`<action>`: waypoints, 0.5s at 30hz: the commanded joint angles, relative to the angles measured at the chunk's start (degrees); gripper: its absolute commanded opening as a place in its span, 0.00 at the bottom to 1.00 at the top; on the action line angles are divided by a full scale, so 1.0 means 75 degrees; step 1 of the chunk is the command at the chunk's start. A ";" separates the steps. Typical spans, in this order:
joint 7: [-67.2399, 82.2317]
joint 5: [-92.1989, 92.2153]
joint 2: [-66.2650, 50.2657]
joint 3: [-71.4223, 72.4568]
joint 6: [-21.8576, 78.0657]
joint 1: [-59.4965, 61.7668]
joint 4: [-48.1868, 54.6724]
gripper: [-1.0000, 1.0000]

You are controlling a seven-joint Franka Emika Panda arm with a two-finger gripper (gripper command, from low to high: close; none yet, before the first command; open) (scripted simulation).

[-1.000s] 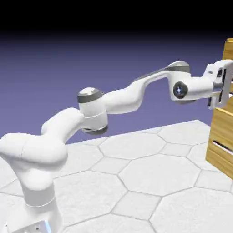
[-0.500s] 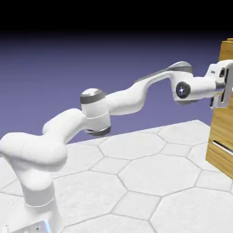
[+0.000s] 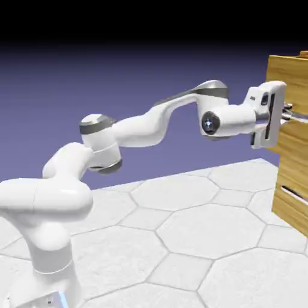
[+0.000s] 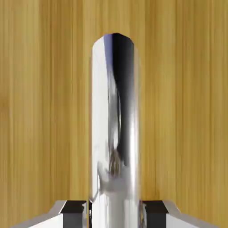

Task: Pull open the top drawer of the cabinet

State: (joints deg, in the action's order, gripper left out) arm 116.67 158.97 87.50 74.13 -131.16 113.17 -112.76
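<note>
You see the floor (image 3: pixel 180 240), tiled in pale polygons, spread across the lower part of the exterior view. On it, at the right edge, stands the cabinet (image 3: pixel 292 198), light-brown wood grain, with a lower drawer's silver handle visible low on its front. The white arm (image 3: pixel 138 129) rises from the lower left and reaches level toward the cabinet's upper part. There you find the top drawer (image 3: pixel 286 75): its box juts out to the left beyond the lower fronts, so it stands partly open. Its inside cannot be seen from either view, so you cannot tell whether it holds anything. The end effector (image 3: pixel 287 113) meets the drawer's front at the silver handle (image 4: pixel 115 120). In the hand view the handle fills the middle as a bright metal bar against the wood, and the two grey fingertips (image 4: pixel 73 209) sit tight against its sides: the end effector is clamped on the handle.
</note>
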 commanded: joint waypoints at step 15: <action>0.0366 -0.0581 0.0304 -0.0739 0.1246 -0.2499 -0.3727 1.00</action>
State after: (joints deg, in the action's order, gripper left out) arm 119.41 154.61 89.79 68.58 -121.82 94.43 -140.72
